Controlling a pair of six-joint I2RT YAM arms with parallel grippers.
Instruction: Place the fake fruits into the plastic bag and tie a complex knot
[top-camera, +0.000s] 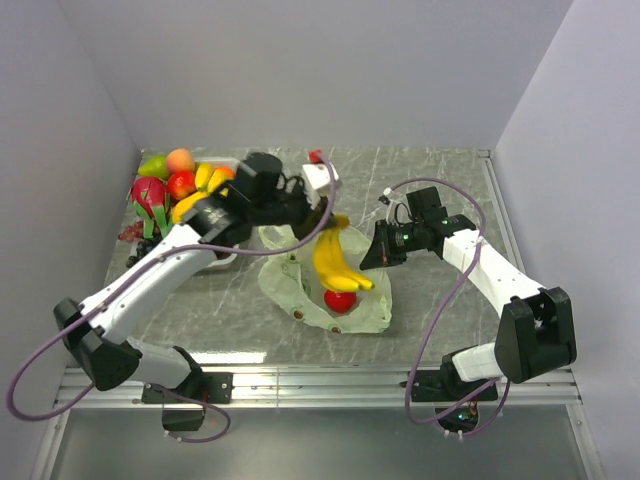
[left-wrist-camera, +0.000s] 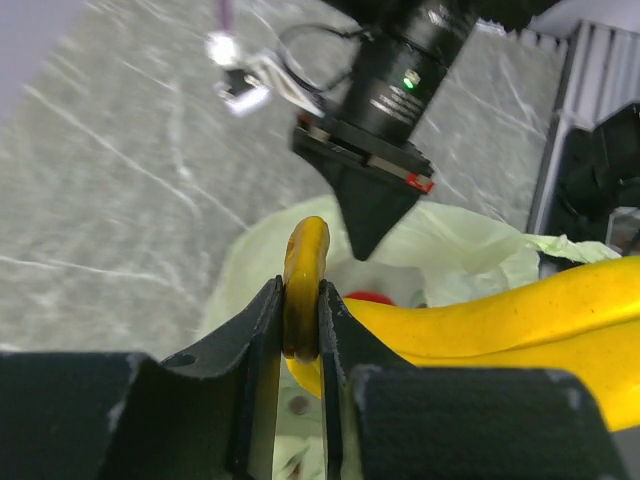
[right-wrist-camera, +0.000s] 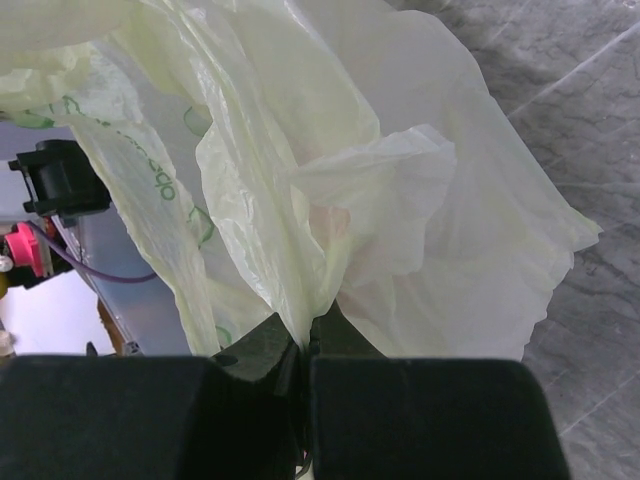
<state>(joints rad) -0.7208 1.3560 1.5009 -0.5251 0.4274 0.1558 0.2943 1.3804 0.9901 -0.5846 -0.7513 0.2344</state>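
The left fingers are closed on the stem of the bananas, which hang stem-up over the middle of the worktop, directly above the open mouth of the bag. The right fingers are clamped fully on a pinched fold of the bag's rim on its right side, lifting that side so the mouth gapes toward the bananas. One red apple lies inside the bag. The other fruits sit piled in the tray at the far left corner of the worktop. The step in hand appears to be loading the bananas. To do it well, hold the rim raised and taut with the right fingers so the thin film cannot fold across the opening. Lower the bananas straight down until their tips pass below the rim and rest beside the apple. Only then part the left fingers. Releasing from height risks the bunch striking the rim and sliding out onto the worktop. Withdraw the left fingers vertically to avoid snagging the film. The loop handles cannot be made out clearly, so confirm they remain outside the bag and free for the knot.
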